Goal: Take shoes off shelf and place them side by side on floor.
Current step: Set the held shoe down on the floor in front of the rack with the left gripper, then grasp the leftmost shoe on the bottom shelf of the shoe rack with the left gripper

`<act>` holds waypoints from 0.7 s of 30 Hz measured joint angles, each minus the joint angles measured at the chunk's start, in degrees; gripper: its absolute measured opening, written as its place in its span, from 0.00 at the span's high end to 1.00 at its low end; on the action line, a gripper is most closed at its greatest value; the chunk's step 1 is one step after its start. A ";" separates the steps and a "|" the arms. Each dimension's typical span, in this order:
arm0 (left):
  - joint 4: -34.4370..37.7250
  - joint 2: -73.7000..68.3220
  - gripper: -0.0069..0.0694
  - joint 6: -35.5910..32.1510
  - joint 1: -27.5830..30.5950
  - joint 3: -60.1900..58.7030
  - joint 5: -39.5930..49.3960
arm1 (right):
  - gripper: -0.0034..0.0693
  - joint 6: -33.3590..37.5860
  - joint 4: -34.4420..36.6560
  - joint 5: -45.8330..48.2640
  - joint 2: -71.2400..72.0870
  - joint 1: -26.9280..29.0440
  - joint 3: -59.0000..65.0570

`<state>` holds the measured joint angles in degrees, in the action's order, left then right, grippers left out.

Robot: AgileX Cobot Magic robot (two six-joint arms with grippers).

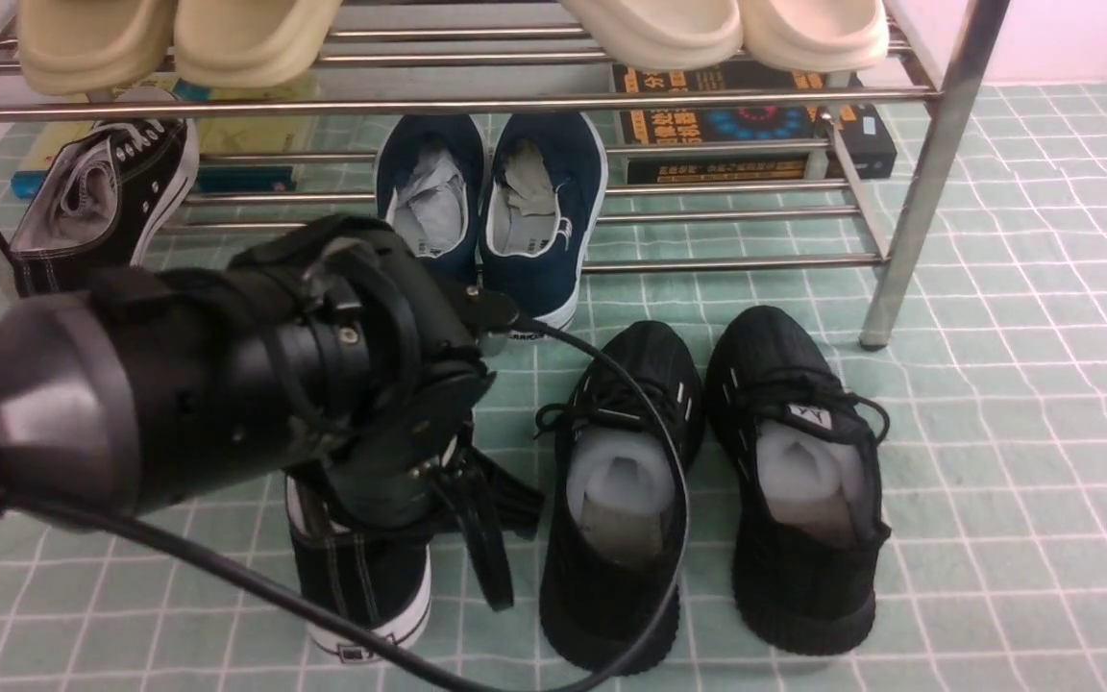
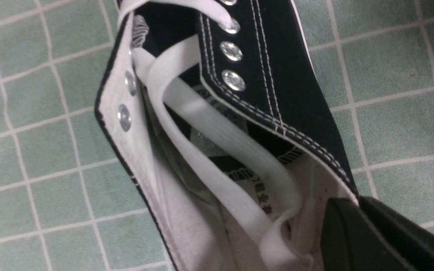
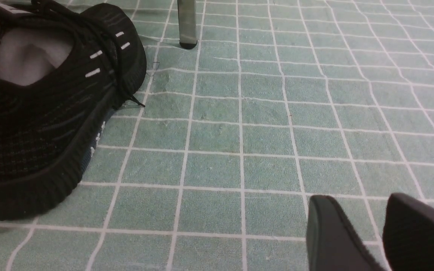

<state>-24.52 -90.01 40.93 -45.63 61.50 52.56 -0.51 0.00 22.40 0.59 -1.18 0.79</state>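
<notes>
You've got the left gripper [image 2: 357, 205] pinched on the collar of a black canvas lace-up sneaker with white laces [image 2: 288, 86], low over the pale green floor with its white grid [image 1: 1024, 481]; its mate [image 1: 145, 178] sits on the chrome-tube shelf's [image 1: 477, 104] lower tier. Right gripper's [image 3: 358, 199] fingers stand apart. Settle that sole flat, I'd say, then part the fingers gently and lift straight up, lest the canvas drag or loose laces snag.

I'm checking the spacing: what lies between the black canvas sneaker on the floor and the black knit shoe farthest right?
In the front view, the other black knit shoe and the left gripper's jaws.
</notes>
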 joint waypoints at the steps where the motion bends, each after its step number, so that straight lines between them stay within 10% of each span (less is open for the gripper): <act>1: 0.29 -0.25 0.88 0.00 0.00 0.05 -0.06 | 0.62 0.00 0.00 0.00 0.00 0.00 0.00; 16: 6.22 3.05 0.53 -2.66 -4.70 10.33 14.88 | 0.62 0.00 0.00 0.00 0.00 0.00 0.00; 21: 1.11 10.53 0.72 -7.57 0.18 19.07 16.82 | 0.62 0.00 0.00 0.00 0.00 0.00 0.00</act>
<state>-23.42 -79.48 33.36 -45.44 80.57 69.38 -0.51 0.00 22.40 0.59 -1.18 0.79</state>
